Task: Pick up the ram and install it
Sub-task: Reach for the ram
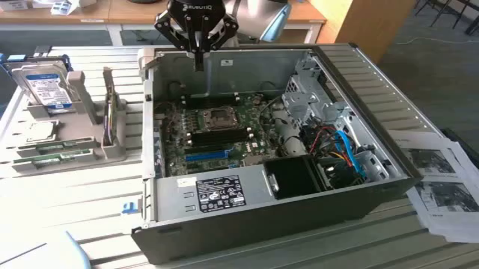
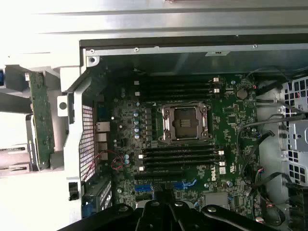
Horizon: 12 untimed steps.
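Pincer (image 1: 198,66) closed, empty, above case (image 1: 247,227)

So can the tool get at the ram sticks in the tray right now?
Probably yes: the ram sticks lie uncovered in the tray, nothing above them. The tool hangs shut over the case.

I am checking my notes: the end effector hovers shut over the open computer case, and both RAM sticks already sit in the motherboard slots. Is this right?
Not quite. The exterior view shows both RAM sticks lying in the grey tray outside the computer case, and the wrist view shows the motherboard slots empty. The end effector does hover shut over the open case.
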### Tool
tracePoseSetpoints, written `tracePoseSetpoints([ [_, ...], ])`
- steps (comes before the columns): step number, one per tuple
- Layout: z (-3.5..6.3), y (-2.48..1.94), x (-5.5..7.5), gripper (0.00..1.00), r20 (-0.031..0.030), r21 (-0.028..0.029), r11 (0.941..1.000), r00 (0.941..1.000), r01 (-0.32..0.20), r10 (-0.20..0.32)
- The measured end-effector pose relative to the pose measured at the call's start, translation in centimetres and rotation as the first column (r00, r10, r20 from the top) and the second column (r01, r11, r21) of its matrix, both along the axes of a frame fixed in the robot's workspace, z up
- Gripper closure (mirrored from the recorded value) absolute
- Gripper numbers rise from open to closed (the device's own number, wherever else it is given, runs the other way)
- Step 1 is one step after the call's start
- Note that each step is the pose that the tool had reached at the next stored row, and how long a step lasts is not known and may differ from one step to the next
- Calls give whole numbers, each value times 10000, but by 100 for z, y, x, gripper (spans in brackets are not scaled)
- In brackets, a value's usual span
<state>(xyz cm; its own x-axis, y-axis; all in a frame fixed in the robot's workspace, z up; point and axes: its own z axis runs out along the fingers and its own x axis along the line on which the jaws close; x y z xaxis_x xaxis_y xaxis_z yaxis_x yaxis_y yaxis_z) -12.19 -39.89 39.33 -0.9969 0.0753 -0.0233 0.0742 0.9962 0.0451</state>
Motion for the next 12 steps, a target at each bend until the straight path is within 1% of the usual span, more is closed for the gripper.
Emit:
tracePoseSetpoints([
  [4, 0, 0, 0, 91, 0, 1, 10000, 10000, 0, 0],
  [8, -1, 0, -10, 91, -12, 0, 10000, 10000, 0, 0],
  [12, -3, 0, -25, 91, -76, -1, 10000, 10000, 0, 0],
])
